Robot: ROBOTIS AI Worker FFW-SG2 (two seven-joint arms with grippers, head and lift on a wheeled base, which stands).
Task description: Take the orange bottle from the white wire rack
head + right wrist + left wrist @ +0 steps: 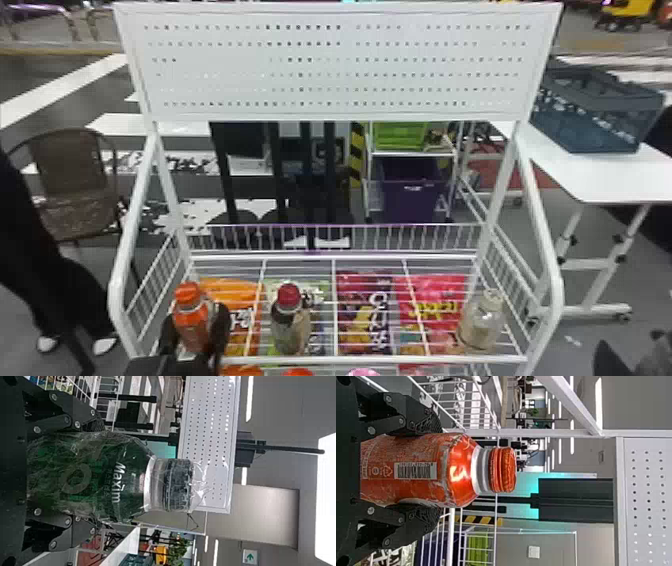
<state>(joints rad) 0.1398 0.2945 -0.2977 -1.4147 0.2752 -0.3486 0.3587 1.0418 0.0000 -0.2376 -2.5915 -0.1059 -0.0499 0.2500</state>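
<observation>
In the head view, my left gripper (196,316) is at the left end of the white wire rack (370,359), a finger on each side of the orange bottle (192,327). The left wrist view has the gripper (437,470) shut on the body of the orange bottle (455,470), below its orange cap. Whether its base touches the shelf is hidden. At the head view's lower right corner, outside the rack, is my right gripper (631,350). Seen from its wrist, this gripper (98,475) is shut on a green bottle (126,481) in clear wrap.
A red-capped bottle (289,320) stands right of the orange one, and a pale jar (482,322) near the rack's right end. Snack bags (365,315) lie beneath the wires. A perforated panel (335,65) spans the rack's top; a white table (595,175) stands to the right.
</observation>
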